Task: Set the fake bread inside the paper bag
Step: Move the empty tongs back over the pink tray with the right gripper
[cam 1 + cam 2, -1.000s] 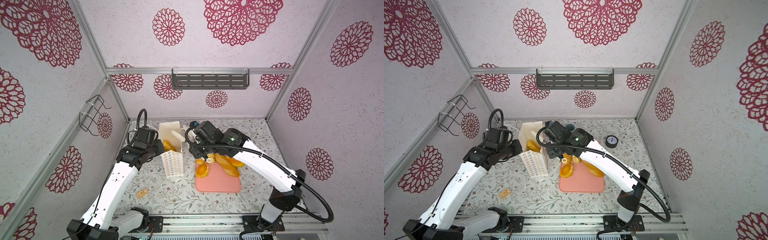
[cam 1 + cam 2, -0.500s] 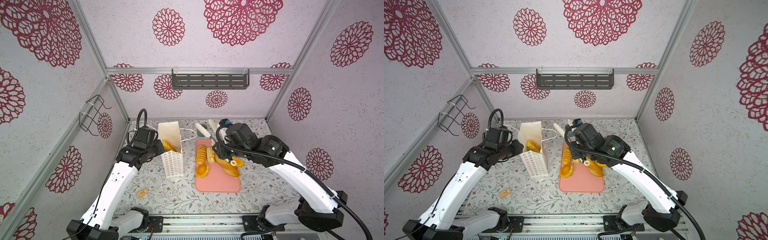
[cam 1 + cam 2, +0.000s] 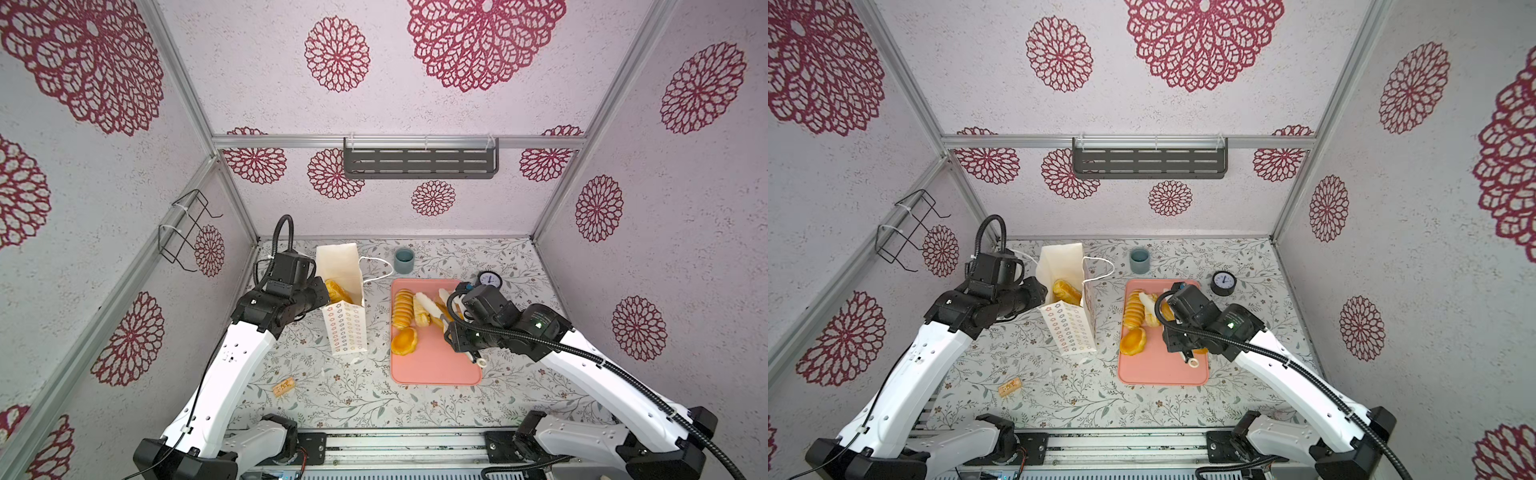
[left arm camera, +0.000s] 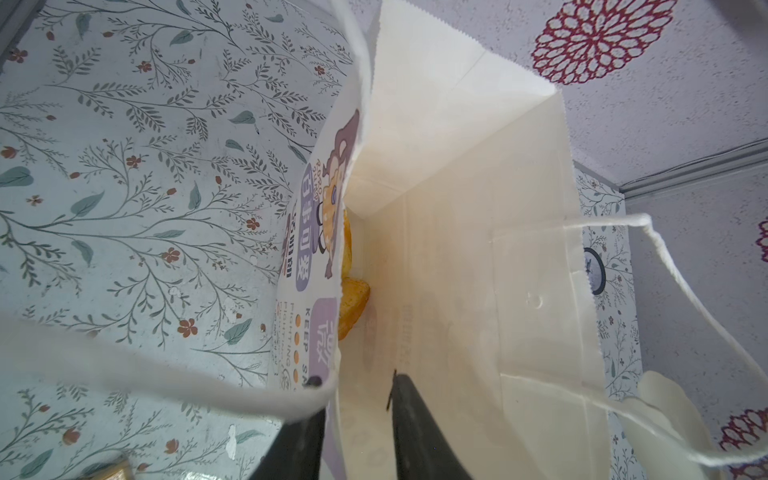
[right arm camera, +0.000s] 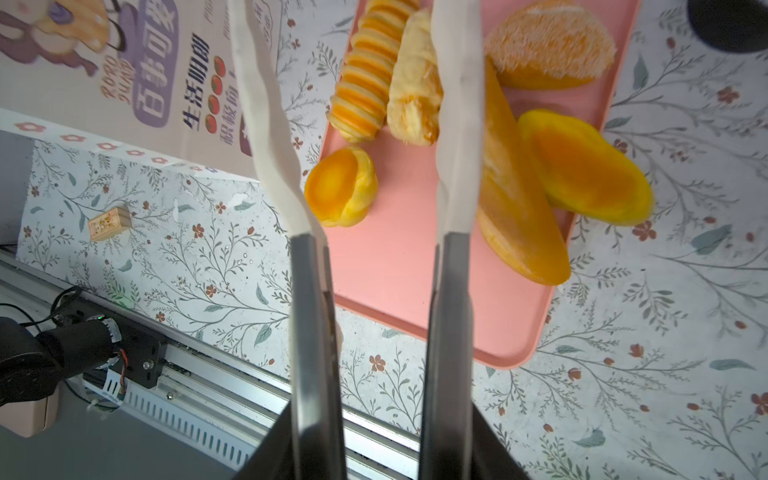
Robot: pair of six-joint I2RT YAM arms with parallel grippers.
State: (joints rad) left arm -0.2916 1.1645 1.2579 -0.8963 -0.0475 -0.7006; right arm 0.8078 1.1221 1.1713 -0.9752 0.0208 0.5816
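Top views: we see bread [image 3: 403, 309] on the pink tray [image 3: 432, 368] and inside the standing bag [image 3: 345, 328].
Left pincer [image 4: 353, 380]: parted, astride the bag's wall.
Right pincer [image 5: 353, 50]: parted, empty, over the tray.

The paper bag [image 3: 338, 266] is showing cream white, with small pinkish flower outlines dotting its narrow side. The bread [image 3: 403, 309] is gleaming golden yellow and orange on a salmon-pink tray [image 3: 432, 365]. Grey-green sprigs and tiny red blossoms are running over the pale table [image 3: 374, 399], and crimson lace rosettes are covering the pale walls [image 3: 540, 104].
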